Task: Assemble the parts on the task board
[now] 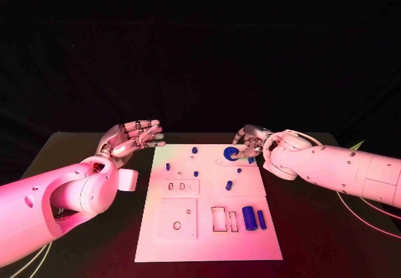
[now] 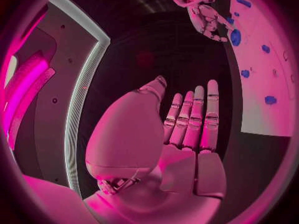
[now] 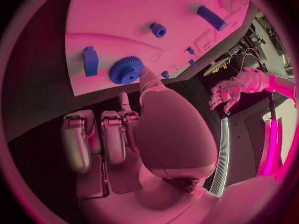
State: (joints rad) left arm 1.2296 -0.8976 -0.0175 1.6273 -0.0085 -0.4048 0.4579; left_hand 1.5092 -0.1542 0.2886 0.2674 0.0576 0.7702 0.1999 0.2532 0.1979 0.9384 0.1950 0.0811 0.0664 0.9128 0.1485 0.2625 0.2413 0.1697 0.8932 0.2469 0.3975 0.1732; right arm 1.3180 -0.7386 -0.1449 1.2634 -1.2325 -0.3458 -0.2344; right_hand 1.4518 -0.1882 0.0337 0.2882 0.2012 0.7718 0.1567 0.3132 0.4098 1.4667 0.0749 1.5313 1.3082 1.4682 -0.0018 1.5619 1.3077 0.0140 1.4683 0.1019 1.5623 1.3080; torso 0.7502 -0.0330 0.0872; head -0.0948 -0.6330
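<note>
The white task board (image 1: 209,243) lies in the middle of the black table. A blue gear (image 1: 230,153) sits flat near the board's far edge. My right hand (image 1: 252,143) hovers just right of it, and the thumb tip (image 3: 146,77) touches the gear (image 3: 126,69) at its rim while the other fingers (image 3: 112,137) stay off it. My left hand (image 1: 134,138) is raised beside the board's far left corner, fingers (image 2: 198,117) straight and apart, holding nothing. Two blue cylinders (image 1: 253,218) lie at the board's right side. Small blue pegs (image 1: 194,150) stand across the far half.
Rectangular slots (image 1: 223,219) and a square recessed plate (image 1: 179,218) mark the board's near half. Thin cables (image 1: 361,215) trail over the table to the right of the board. Bare black table (image 1: 83,152) lies to the left, under my left forearm.
</note>
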